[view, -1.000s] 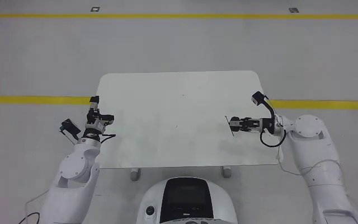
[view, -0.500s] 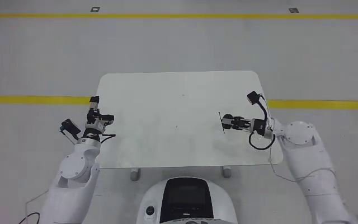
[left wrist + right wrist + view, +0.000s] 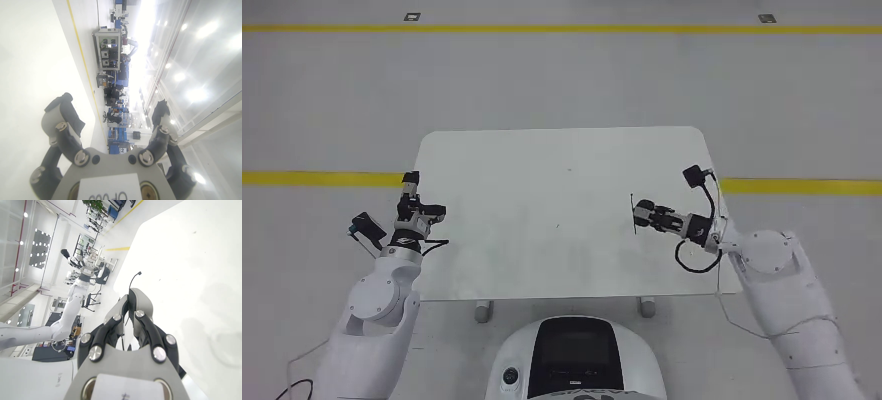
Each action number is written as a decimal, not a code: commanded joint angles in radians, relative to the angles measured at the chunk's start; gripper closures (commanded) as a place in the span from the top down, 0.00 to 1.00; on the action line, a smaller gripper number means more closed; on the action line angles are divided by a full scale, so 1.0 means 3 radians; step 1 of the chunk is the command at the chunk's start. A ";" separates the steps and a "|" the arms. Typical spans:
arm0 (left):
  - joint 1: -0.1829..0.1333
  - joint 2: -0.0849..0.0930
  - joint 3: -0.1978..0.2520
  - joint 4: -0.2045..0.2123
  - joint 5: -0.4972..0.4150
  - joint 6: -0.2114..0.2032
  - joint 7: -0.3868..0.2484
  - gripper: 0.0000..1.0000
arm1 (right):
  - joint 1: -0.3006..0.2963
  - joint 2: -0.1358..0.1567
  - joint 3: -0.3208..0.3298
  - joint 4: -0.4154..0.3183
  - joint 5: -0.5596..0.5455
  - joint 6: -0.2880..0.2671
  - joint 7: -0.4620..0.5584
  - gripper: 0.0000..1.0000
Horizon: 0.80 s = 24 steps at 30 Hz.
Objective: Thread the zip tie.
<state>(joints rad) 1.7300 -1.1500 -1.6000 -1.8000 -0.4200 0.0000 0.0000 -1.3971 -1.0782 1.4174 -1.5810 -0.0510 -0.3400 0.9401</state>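
Zip tie [image 3: 131, 280] middle hidden inside right pincer [image 3: 129, 294].

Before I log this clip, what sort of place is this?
Probably an industrial robotics lab or test hall: yellow floor lines cross a pale open floor, the white rounded table stands alone, and a metal-framed equipment cabinet and blue workbenches stand in the background.

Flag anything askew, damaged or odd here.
Nothing is spilled or broken. The zip tie, pinched in the shut right hand over the table, curves sideways toward its free end rather than standing straight. The left hand is open and empty by the table's opposite edge.
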 commanded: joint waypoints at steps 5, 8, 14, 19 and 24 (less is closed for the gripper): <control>0.0000 0.0000 0.0000 0.0000 0.0000 0.0000 0.0000 1.00 | 0.0000 0.0000 0.0000 0.0000 0.0000 0.0000 0.0000 0.00; 0.0000 0.0000 0.0000 0.0000 0.0000 0.0000 0.0000 1.00 | -0.0013 0.0000 -0.0012 -0.0001 -0.0056 0.0000 -0.0068 0.00; 0.0041 -0.0006 0.0115 -0.0123 0.0128 -0.0039 -0.0125 1.00 | -0.0153 -0.0009 -0.0054 -0.0224 -0.0005 0.0000 -0.0491 0.00; 0.0133 -0.0020 0.0469 -0.0281 0.0546 -0.0106 -0.0301 1.00 | -0.0267 -0.0007 -0.0093 -0.0261 -0.0075 0.0000 -0.0831 0.00; 0.0015 -0.0081 0.1000 -0.0239 0.0750 -0.0029 -0.0148 1.00 | -0.0290 0.0001 -0.0127 -0.0114 -0.0045 0.0000 -0.1035 0.00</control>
<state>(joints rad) 1.7427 -1.1702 -1.3314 -1.8807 -0.1957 -0.0302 -0.0711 -1.4871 -1.0785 1.3783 -1.6243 -0.0680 -0.3400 0.6387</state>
